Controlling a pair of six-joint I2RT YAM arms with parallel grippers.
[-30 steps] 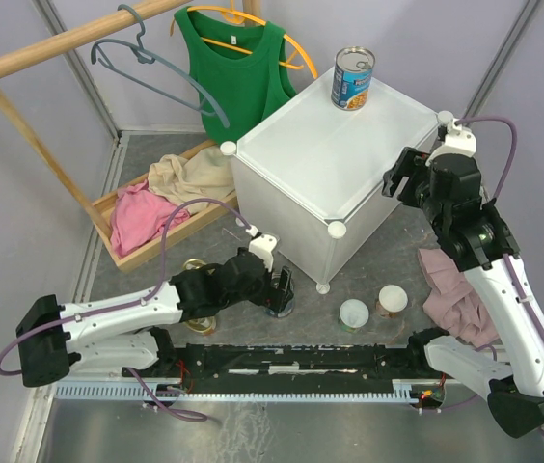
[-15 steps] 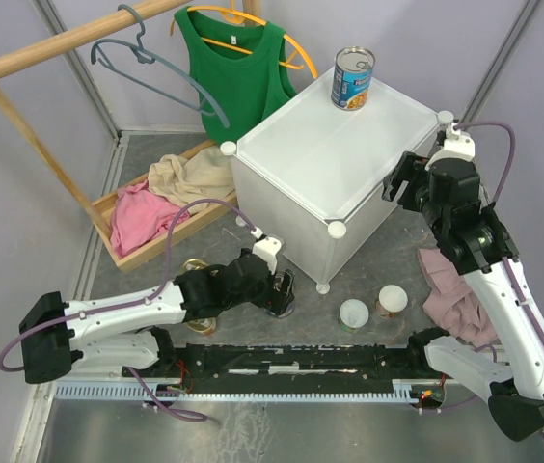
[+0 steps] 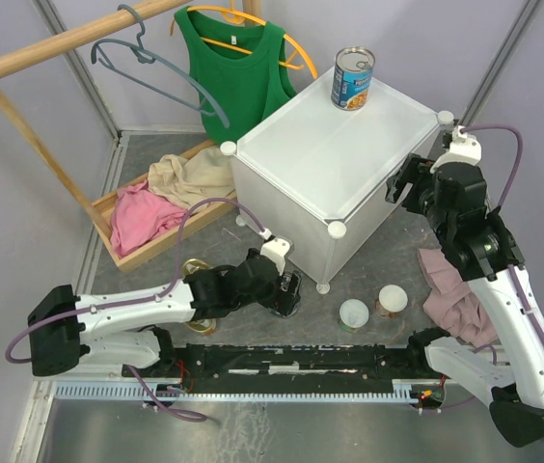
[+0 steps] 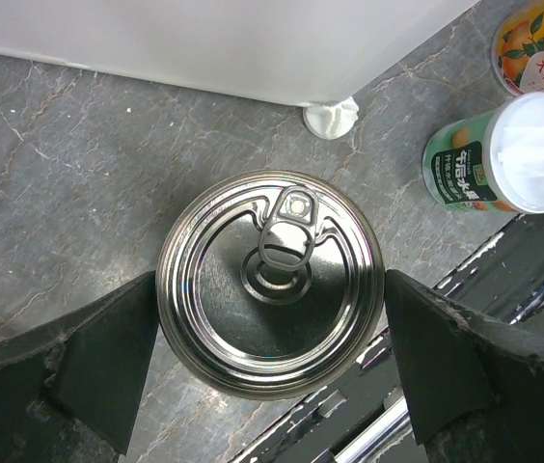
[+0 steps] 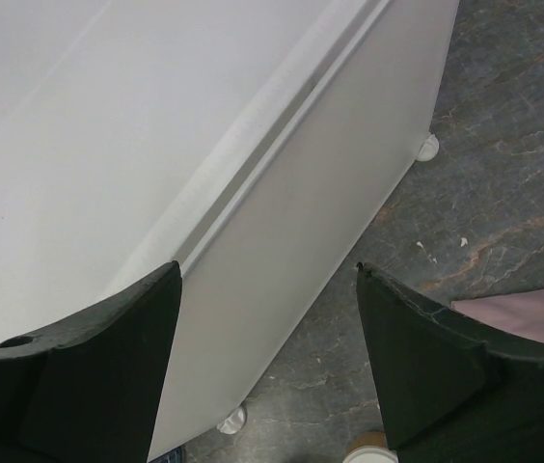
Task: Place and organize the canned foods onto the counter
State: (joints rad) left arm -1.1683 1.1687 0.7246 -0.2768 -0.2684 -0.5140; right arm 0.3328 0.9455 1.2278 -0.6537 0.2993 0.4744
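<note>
A tall steel can [image 4: 270,283] stands upright on the grey floor by the counter's front leg [image 4: 330,118]. My left gripper [image 4: 270,289] is open, with one finger on each side of the can's lid. In the top view the left gripper [image 3: 286,292] covers that can. Another blue-labelled can [image 3: 353,79] stands at the far corner of the white counter [image 3: 340,154]. Two small white-lidded cans [image 3: 354,313] [image 3: 393,299] sit on the floor in front. A gold tin [image 3: 195,267] peeks out behind the left arm. My right gripper [image 3: 409,183] is open and empty at the counter's right edge [image 5: 253,193].
A wooden tray [image 3: 137,253] of clothes lies left of the counter. A green top [image 3: 233,72] and a grey hanger [image 3: 156,58] hang from the wooden rail behind. A pink cloth [image 3: 450,289] lies on the floor under the right arm.
My left gripper has slid a little to the right and now straddles the steel can. The right gripper has barely moved at the counter's edge.
</note>
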